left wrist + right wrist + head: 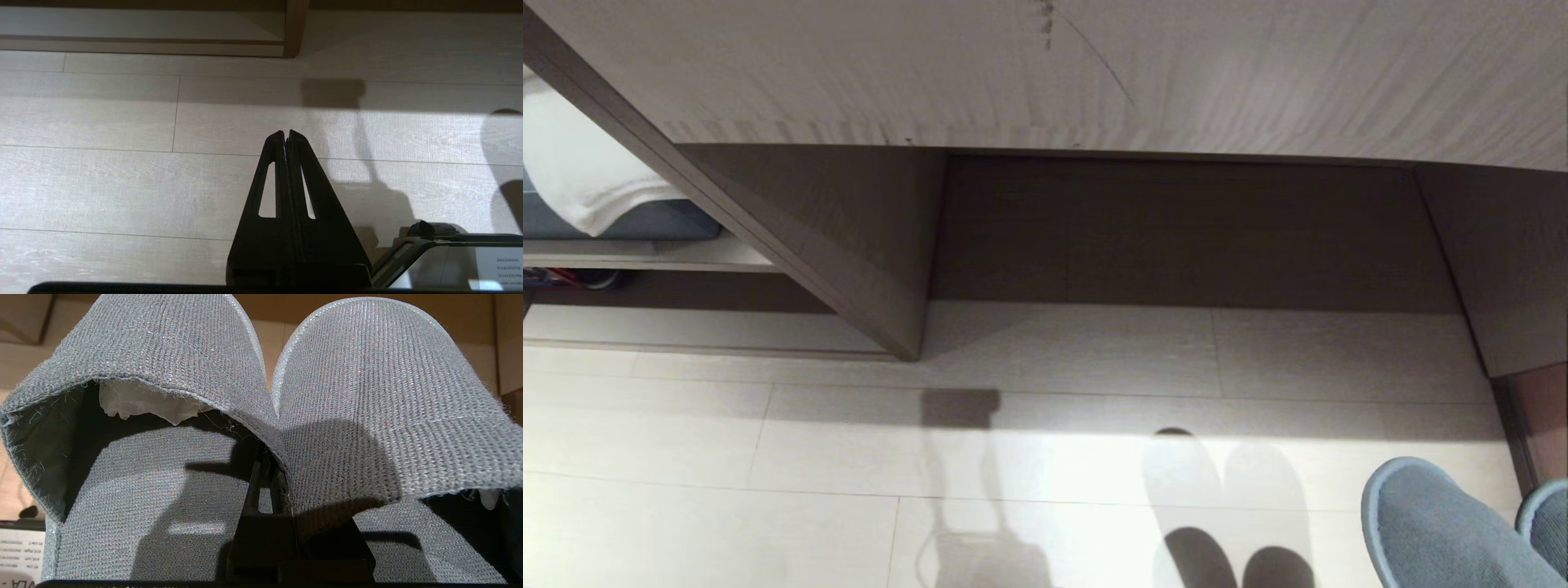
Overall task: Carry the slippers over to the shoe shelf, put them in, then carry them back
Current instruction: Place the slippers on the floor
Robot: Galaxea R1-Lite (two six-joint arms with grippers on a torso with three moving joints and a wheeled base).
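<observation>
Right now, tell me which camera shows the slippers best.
The right wrist view: the slippers fill it side by side, with the right pincer shut on their adjoining inner edges and white stuffing inside the toes. The head view catches only their toes at its lower right corner. The left wrist view shows none of them, only floor.

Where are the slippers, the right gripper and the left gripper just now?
slippers [367,396]: right wrist view, toe caps of both slippers.
right gripper [267,477]: right wrist view, closed tips pinching the slippers' inner edges.
left gripper [285,136]: left wrist view, closed tips above the floor.
</observation>
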